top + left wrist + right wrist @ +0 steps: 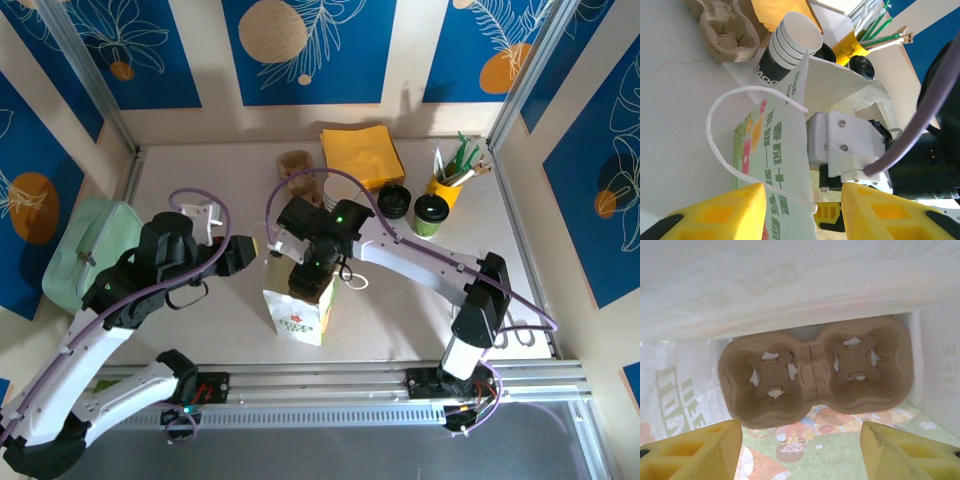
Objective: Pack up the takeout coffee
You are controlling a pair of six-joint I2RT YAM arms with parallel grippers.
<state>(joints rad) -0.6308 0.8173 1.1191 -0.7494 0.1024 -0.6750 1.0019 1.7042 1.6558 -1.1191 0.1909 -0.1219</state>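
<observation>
Evidently we are preparing the paper bag (298, 318) rather than handling the drink yet. The bag stands upright just below the centre of the top view. The right gripper (310, 283) reaches down into its mouth, and the left gripper (258, 247) sits just beside its upper left edge.

We judge the left arm is there to steady the bag and keep it open. In the left wrist view its yellow fingers (715, 215) stand apart on either side of the bag's rim and white handle loop, without pinching them.

From above, the right wrist covers the bag's mouth. Its own camera looks straight down inside and shows a brown two-cup carrier (815, 370) lying flat on the bag's floor, both sockets vacant. The right gripper's (800, 445) jaws are spread at the lower corners of that view with nothing between them.

The takeout coffee (431, 213) stands on the table (220, 170), right of centre in the top view and well apart from the bag. It is just beside the loose black lids (395, 198) and the yellow holder (452, 185). The left wrist view catches its lid (862, 67) at upper right, beyond the stack of lidless cups (787, 47).
</observation>
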